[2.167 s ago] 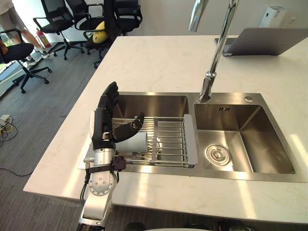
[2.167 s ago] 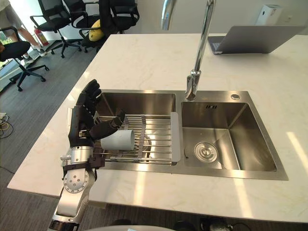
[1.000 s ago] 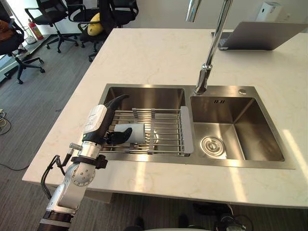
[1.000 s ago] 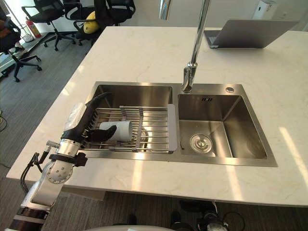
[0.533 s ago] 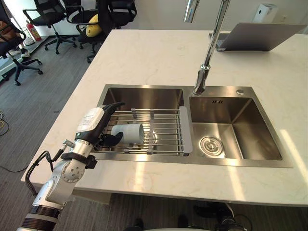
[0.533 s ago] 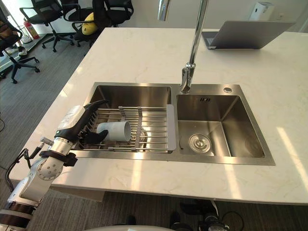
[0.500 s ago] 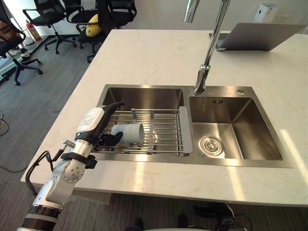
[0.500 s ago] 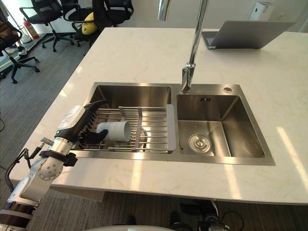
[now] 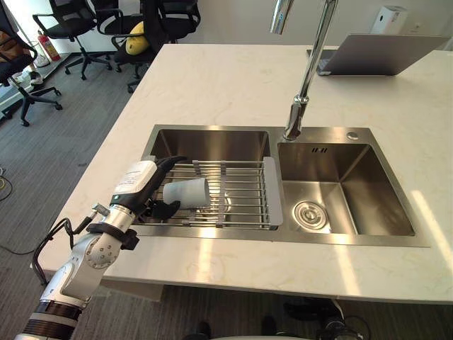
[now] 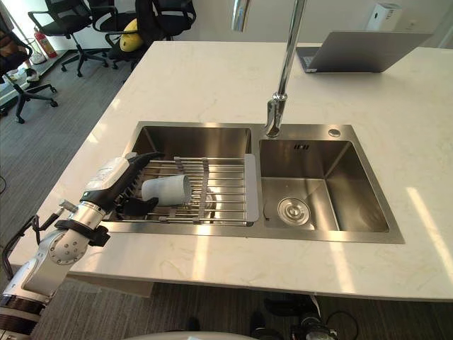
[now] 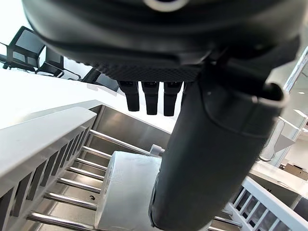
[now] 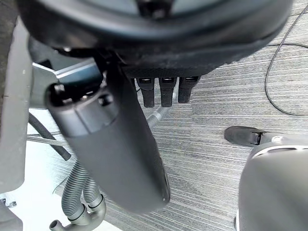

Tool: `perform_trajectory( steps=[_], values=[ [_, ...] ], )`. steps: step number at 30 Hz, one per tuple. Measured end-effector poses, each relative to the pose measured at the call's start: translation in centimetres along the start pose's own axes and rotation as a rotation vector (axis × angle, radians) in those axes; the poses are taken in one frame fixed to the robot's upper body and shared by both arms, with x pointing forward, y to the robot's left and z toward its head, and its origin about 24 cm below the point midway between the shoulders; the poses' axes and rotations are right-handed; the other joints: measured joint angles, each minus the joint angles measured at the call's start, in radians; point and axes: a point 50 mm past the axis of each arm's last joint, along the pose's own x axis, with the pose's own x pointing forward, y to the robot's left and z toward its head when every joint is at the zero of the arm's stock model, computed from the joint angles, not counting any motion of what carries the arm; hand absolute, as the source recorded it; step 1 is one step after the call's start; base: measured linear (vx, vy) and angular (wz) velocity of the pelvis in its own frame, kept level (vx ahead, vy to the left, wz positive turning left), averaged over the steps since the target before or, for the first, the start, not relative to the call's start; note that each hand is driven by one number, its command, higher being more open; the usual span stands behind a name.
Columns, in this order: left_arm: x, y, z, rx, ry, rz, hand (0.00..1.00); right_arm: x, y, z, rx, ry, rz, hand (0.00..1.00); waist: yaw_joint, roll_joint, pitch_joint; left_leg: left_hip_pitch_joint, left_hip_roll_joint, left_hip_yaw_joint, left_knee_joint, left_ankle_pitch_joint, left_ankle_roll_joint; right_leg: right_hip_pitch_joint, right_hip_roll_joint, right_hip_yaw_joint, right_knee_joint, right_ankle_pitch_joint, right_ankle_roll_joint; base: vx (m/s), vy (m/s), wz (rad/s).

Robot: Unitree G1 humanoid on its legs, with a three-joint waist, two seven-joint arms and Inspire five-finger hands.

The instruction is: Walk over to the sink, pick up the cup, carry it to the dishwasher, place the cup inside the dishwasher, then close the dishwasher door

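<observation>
Since half a second ago, the cup has shifted slightly beside the left hand, whose fingers and thumb are still open. It lies sideways on the rack near the sink's left edge. White and smooth, it looks light and probably slippery, best held mid-body. The right hand hangs relaxed and empty.

Brushed stainless steel sink; over its left basin a rack of shiny metal rods; the cup there smooth, matt; countertop around the sink polished pale stone.
</observation>
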Motion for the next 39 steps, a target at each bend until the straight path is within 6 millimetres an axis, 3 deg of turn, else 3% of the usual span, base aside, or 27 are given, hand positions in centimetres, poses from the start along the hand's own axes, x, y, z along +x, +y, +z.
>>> perform_trajectory(
  steps=[10,20,37,38,39],
  values=[
    [0.0,0.0,0.0,0.006,-0.001,-0.013,0.9,0.0,0.0,-0.1,-0.003,0.005,0.0,0.9,0.0,0.0,0.0,0.01,0.0,0.003,-0.003,0.0,0.0,0.007,0.0,0.004,0.0,0.0,0.0,0.0,0.0,0.0],
    [0.0,-1.6,0.5,-0.008,-0.021,-0.097,0.9,0.0,0.1,-0.1,-0.014,0.008,0.005,0.9,-0.004,0.0,0.0,0.011,0.0,0.007,-0.007,0.0,0.0,0.005,0.0,0.007,0.0,0.0,0.0,0.0,0.0,0.0],
    [1.5,-3.5,-1.5,-0.04,0.11,-0.164,0.9,0.1,0.5,0.0,-0.028,0.018,0.031,0.9,-0.032,0.0,0.001,0.012,-0.003,0.035,-0.029,0.002,0.002,-0.019,-0.003,0.027,0.0,0.001,0.002,0.0,0.001,-0.04],
    [1.6,-3.5,-1.7,-0.039,0.117,-0.163,0.3,0.1,0.4,0.0,-0.028,0.018,0.031,0.9,-0.032,0.0,0.001,0.012,-0.004,0.038,-0.03,0.002,0.002,-0.022,-0.003,0.029,0.0,0.001,0.003,-0.01,0.0,-0.05],
    [1.8,-3.3,-1.9,-0.036,0.125,-0.158,0.3,0.1,0.5,0.0,-0.028,0.019,0.032,0.9,-0.031,0.0,0.001,0.01,-0.004,0.039,-0.03,0.002,0.002,-0.024,-0.003,0.03,0.0,0.002,0.003,-0.01,0.0,-0.05]
  ],
)
